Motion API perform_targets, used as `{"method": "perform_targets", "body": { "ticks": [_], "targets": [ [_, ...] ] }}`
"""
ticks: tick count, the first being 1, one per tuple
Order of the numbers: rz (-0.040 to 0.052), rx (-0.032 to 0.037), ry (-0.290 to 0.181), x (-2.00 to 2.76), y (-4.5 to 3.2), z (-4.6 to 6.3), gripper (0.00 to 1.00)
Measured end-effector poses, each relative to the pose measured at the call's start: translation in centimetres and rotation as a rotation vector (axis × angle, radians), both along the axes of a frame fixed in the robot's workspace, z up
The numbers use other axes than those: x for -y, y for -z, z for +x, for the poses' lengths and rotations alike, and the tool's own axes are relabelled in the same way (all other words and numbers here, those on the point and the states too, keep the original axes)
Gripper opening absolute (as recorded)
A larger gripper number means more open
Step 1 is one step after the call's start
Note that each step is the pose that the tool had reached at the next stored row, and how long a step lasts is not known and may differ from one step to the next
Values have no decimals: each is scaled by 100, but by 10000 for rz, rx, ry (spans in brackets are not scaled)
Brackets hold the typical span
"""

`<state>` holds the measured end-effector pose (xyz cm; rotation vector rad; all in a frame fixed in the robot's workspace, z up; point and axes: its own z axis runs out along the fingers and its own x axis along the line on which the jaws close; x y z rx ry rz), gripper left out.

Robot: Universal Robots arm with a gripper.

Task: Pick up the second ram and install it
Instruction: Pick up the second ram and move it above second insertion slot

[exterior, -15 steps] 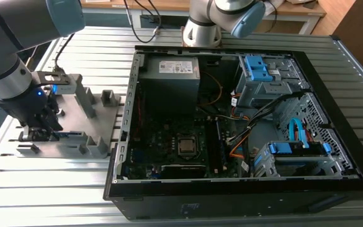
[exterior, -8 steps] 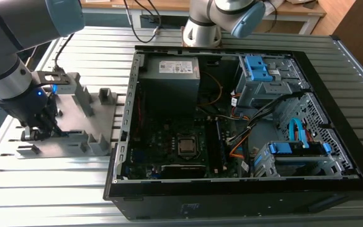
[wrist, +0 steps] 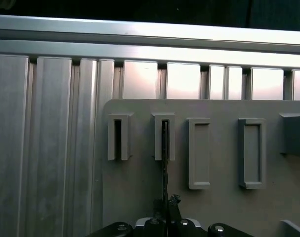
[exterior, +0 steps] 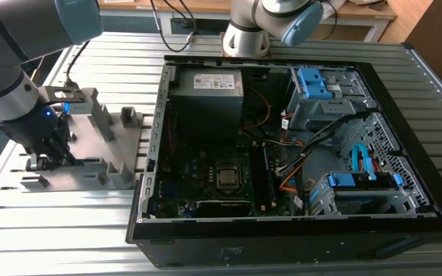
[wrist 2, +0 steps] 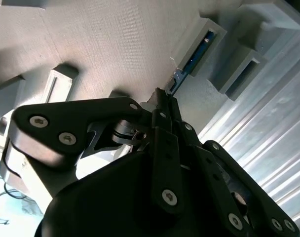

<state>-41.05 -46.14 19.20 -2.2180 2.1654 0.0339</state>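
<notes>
Second wrist view has the pincer [wrist 2: 162, 97] clamped on the near end of the second ram [wrist 2: 190, 60], seated in a slot of the grey holder [wrist 2: 115, 44]: pick-up step, I judge, wanting a straight pull out.

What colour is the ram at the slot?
The ram is blue; the second wrist view shows it best.

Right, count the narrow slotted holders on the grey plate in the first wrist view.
2. One empty holder nearest the grey plate's edge; the holder beside it holds the second ram edge-on. More may lie beyond the frame.
</notes>
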Motion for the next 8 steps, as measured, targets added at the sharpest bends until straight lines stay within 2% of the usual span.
{"method": "perform_targets", "body": {
  "ticks": [8],
  "targets": [
    [87, 0, -11, 0, 0, 0, 14]
  ]
}}
